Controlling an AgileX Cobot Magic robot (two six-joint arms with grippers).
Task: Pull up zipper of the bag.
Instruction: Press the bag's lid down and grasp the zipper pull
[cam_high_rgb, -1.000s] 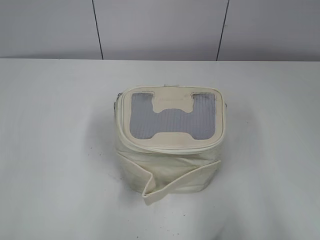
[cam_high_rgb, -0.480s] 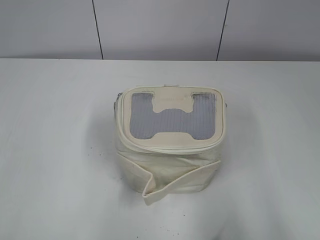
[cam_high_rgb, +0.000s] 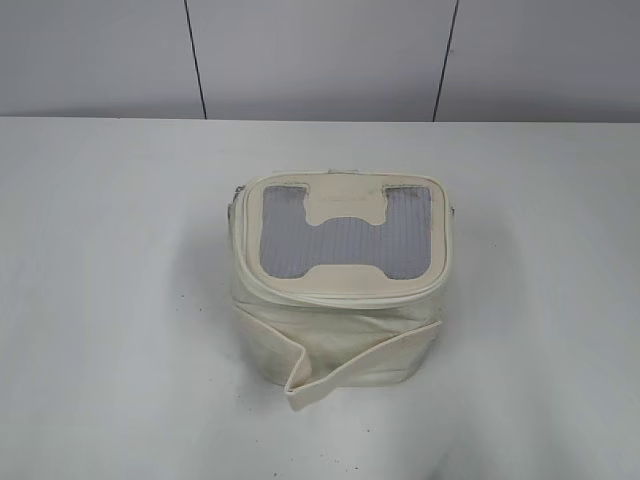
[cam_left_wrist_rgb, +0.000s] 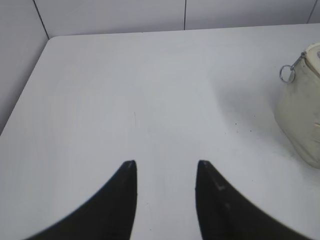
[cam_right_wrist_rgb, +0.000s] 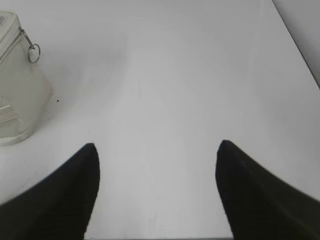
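The cream-white bag (cam_high_rgb: 340, 300) stands in the middle of the table, with a grey mesh top panel and a loose band round its body. In the left wrist view the bag (cam_left_wrist_rgb: 302, 120) is at the right edge, and a silver zipper ring pull (cam_left_wrist_rgb: 286, 74) hangs at its top rim. In the right wrist view the bag (cam_right_wrist_rgb: 17, 100) is at the left edge, and a ring pull (cam_right_wrist_rgb: 33, 52) hangs there too. My left gripper (cam_left_wrist_rgb: 166, 163) and right gripper (cam_right_wrist_rgb: 157, 144) are open, empty and well apart from the bag. Neither shows in the exterior view.
The white table (cam_high_rgb: 110, 300) runs to a grey panelled wall (cam_high_rgb: 320, 60) at the back. Its left edge and far corner (cam_left_wrist_rgb: 50, 40) show in the left wrist view. Its right edge (cam_right_wrist_rgb: 295, 40) shows in the right wrist view.
Nothing has visibly moved.
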